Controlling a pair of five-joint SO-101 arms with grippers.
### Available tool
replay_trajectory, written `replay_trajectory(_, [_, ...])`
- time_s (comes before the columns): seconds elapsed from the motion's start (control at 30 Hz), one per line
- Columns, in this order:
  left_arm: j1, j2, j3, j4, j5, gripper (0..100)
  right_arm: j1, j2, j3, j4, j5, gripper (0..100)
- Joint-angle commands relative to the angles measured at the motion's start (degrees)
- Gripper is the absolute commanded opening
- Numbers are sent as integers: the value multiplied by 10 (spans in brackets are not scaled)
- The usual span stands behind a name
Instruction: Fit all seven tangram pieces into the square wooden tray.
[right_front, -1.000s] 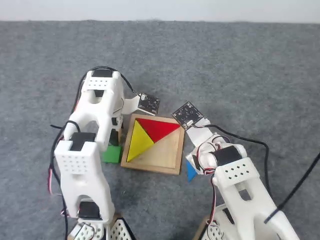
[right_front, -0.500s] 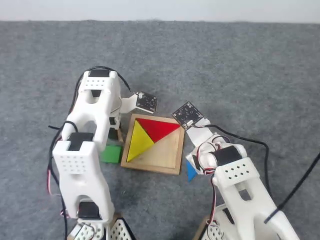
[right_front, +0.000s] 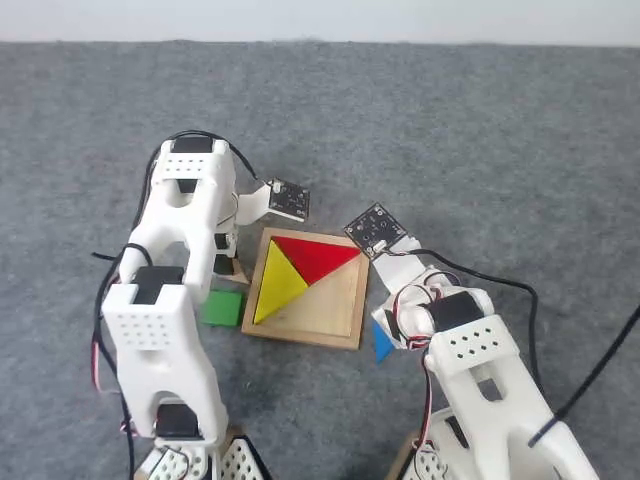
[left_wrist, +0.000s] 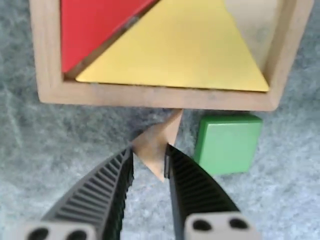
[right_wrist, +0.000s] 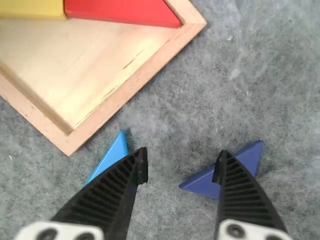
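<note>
The square wooden tray (right_front: 345, 318) holds a red triangle (right_front: 315, 257) and a yellow triangle (right_front: 277, 283). My left gripper (left_wrist: 148, 151) is just outside the tray's rim (left_wrist: 150, 95), shut on a small tan triangle (left_wrist: 156, 142). A green square (left_wrist: 227, 142) lies beside it on the carpet. My right gripper (right_wrist: 181, 162) is open low over the carpet off the tray's corner. A light blue piece (right_wrist: 112, 154) lies by one finger and a dark blue triangle (right_wrist: 248, 153) by the other. Neither blue piece is between the fingers.
Grey carpet covers the whole table. In the high view the green square (right_front: 222, 307) lies left of the tray and a blue piece (right_front: 382, 343) pokes out under the right arm. Open carpet stretches beyond the tray.
My left arm has barely moved, but its gripper has closed on the tan triangle. The right arm and the pieces in the tray have stayed put.
</note>
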Motion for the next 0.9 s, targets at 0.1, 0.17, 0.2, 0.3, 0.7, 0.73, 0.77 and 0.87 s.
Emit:
replay_trajectory(0.1, [-2, -8, -12, 4, 9, 79, 8, 2, -4, -5, 8, 223])
replay_trajectory(0.17, [-2, -8, -12, 4, 9, 81, 8, 2, -4, -5, 8, 223])
replay_trajectory(0.2, [-2, -8, -12, 4, 9, 82, 8, 2, -4, -5, 8, 223])
replay_trajectory(0.3, [-2, -5, -12, 23, 6, 100, 8, 2, -4, -5, 8, 223])
replay_trajectory(0.7, [4, -2, -15, -65, 62, 243, 8, 2, -4, -5, 8, 223])
replay_trajectory(0.73, [4, -2, -15, -66, 62, 243, 8, 2, -4, -5, 8, 223])
replay_trajectory(0.77, [4, -2, -15, -66, 62, 242, 8, 2, -4, -5, 8, 223])
replay_trajectory(0.87, [4, -2, -14, -63, 62, 239, 8, 2, -4, -5, 8, 223])
